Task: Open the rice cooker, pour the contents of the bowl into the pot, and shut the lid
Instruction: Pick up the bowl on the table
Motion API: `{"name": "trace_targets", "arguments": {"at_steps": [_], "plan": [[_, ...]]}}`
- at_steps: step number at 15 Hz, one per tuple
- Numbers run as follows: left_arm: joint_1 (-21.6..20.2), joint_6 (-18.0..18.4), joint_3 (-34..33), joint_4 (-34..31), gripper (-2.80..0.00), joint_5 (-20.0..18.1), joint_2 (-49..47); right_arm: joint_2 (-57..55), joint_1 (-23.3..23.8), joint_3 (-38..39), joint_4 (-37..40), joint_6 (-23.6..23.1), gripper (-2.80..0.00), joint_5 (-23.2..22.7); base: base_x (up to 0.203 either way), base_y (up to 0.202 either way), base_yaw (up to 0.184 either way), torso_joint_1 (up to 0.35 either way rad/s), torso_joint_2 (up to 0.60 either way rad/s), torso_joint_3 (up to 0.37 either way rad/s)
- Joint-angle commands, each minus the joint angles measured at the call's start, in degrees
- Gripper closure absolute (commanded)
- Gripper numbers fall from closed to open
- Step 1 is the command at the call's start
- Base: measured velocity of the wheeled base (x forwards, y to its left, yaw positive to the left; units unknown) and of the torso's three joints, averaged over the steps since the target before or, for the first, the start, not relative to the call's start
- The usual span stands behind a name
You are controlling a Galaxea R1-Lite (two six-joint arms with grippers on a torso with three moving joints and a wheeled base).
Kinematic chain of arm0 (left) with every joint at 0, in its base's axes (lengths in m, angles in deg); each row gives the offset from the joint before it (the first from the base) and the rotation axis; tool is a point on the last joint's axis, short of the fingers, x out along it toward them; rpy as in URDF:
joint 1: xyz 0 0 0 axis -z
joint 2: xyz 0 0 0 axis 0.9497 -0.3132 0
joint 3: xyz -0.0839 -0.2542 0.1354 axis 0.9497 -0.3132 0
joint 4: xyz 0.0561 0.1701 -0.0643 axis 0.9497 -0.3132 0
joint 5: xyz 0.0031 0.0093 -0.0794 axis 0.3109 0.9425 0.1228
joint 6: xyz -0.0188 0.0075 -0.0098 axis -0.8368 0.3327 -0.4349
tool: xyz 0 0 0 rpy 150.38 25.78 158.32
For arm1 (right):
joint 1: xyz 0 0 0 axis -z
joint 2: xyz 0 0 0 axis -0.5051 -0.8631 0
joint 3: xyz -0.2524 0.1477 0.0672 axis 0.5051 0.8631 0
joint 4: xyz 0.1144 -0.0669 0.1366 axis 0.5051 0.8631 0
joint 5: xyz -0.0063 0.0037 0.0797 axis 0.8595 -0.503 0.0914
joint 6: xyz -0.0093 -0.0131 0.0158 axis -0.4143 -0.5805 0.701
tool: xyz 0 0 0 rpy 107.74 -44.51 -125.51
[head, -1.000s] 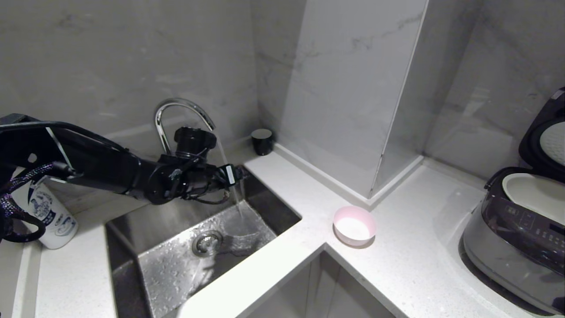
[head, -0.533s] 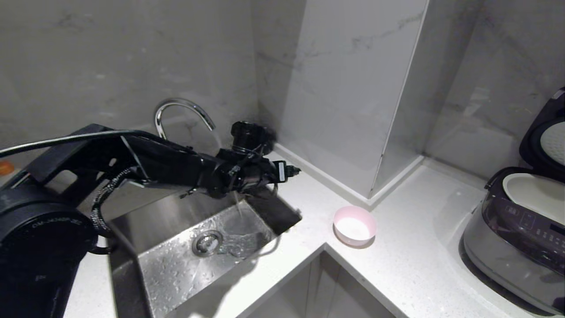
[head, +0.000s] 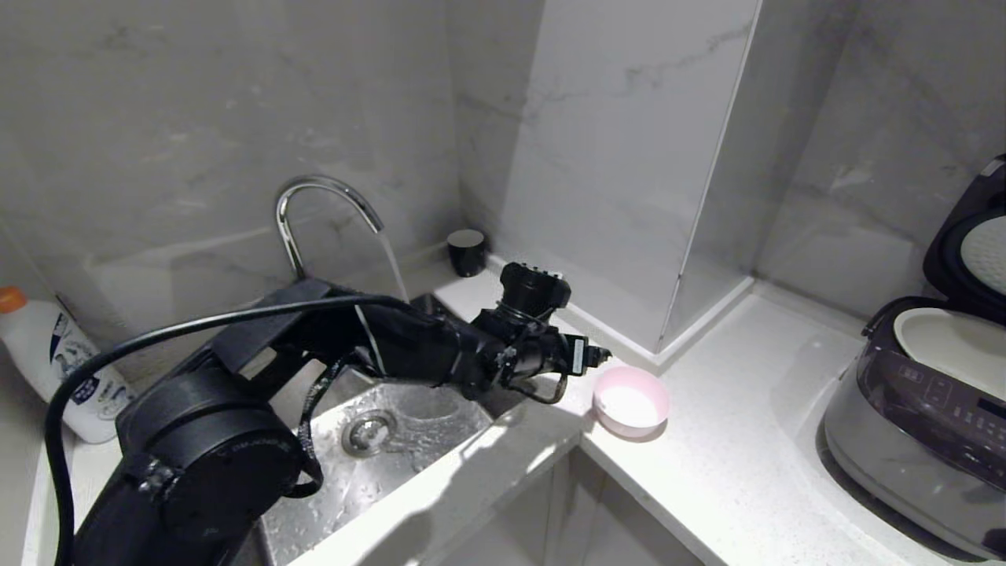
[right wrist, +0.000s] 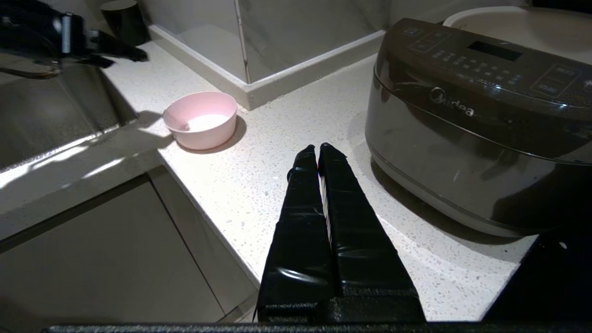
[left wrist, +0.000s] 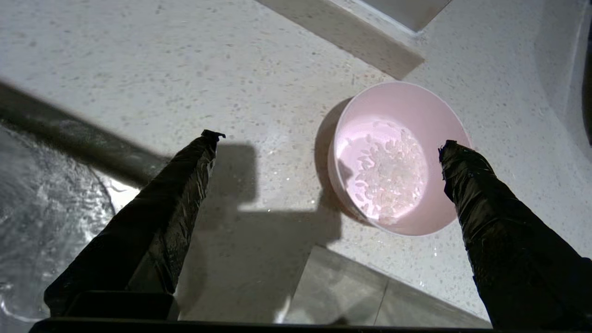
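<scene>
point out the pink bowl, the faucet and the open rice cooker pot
small pale pink bowl (head: 631, 402), head view, white inside
curved chrome faucet (head: 326, 187), head view, top of arch
round white inner pot (head: 955, 346), head view, inside wall

A curved chrome faucet (head: 314, 206) runs water into the wet steel sink (head: 393, 440), a small dark cup (head: 466, 251) stands in the corner behind it, and a white bottle (head: 59, 369) sits far left.

you're facing grey marble walls (head: 196, 118) over a white speckled counter (head: 731, 464), a steel sink (head: 409, 440) under a running chrome tap (head: 314, 196), cabinet fronts (right wrist: 115, 259) below.
</scene>
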Motion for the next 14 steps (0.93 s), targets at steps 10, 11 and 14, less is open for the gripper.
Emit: {"name": "trace_targets", "arguments": {"at_steps": [10,11,14], "plan": [[5.8,0.1,6.3,-0.3,-2.8,3.2,-9.8,0.0,0.0,0.0,0.0,0.0,0.0,0.0,0.0,0.0,0.0,0.0,0.0,0.0],[5.7,0.1,6.6,-0.3,-2.8,3.6,-10.3,0.0,0.0,0.0,-0.1,0.0,0.0,0.0,0.0,0.0,0.0,0.0,0.0,0.0],[5.9,0.0,7.7,-0.3,-2.8,3.7,-11.3,0.0,0.0,0.0,0.0,0.0,0.0,0.0,0.0,0.0,0.0,0.0,0.0,0.0]]}}
